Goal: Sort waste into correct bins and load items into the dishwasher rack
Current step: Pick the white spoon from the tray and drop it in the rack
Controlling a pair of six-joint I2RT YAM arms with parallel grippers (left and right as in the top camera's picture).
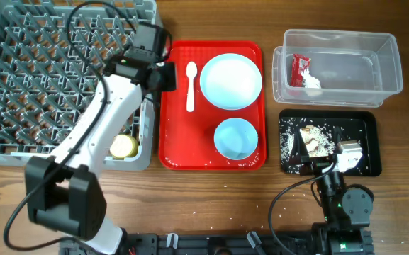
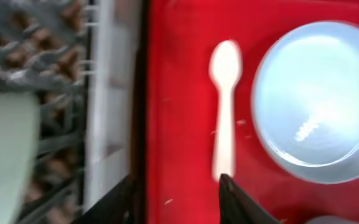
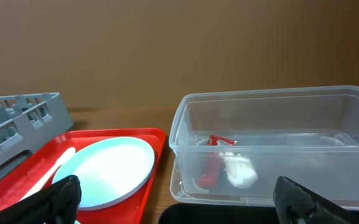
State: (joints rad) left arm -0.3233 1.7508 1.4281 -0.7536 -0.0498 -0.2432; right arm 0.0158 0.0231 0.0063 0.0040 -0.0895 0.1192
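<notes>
The white plastic spoon (image 1: 191, 86) (image 2: 224, 106) lies flat on the flat red serving tray (image 1: 179, 142) (image 2: 179, 93), near its left edge. Its bowl points away from the robot and its handle points toward it. It sits beside the pale blue round plate (image 1: 230, 81) (image 2: 313, 99) without touching it.

The spoon looks very light, thin and stiff, and smooth enough to skid on the glossy tray. Because it lies so low, a pinch across the narrow handle near its middle is probably the safest hold. Fingertips pressed close to the tray surface should keep it from flipping or sliding away.

The left gripper (image 1: 167, 76) (image 2: 179, 202) hovers over the tray's left edge, jaws spread and holding nothing. In the wrist view the handle end sits just beside one fingertip.

A pale blue-green bowl (image 1: 235, 138) stands on the tray nearer the robot. To the left is the grey plastic dishwasher rack (image 1: 48, 78) (image 2: 55, 62), with a small yellow-green cup (image 1: 124, 146) in its near corner.

On the right, the clear plastic rectangular tub (image 1: 346, 42) (image 3: 272, 124) holds a small red snack wrapper (image 1: 300, 69) (image 3: 213, 162) and a crumpled white tissue (image 1: 312, 83) (image 3: 240, 171). The shallow black rectangular tray (image 1: 367, 124) carries brownish-white food scraps (image 1: 314, 138).

The right gripper (image 1: 322, 157) (image 3: 179, 205) sits by the black tray, fingers wide apart and empty.
</notes>
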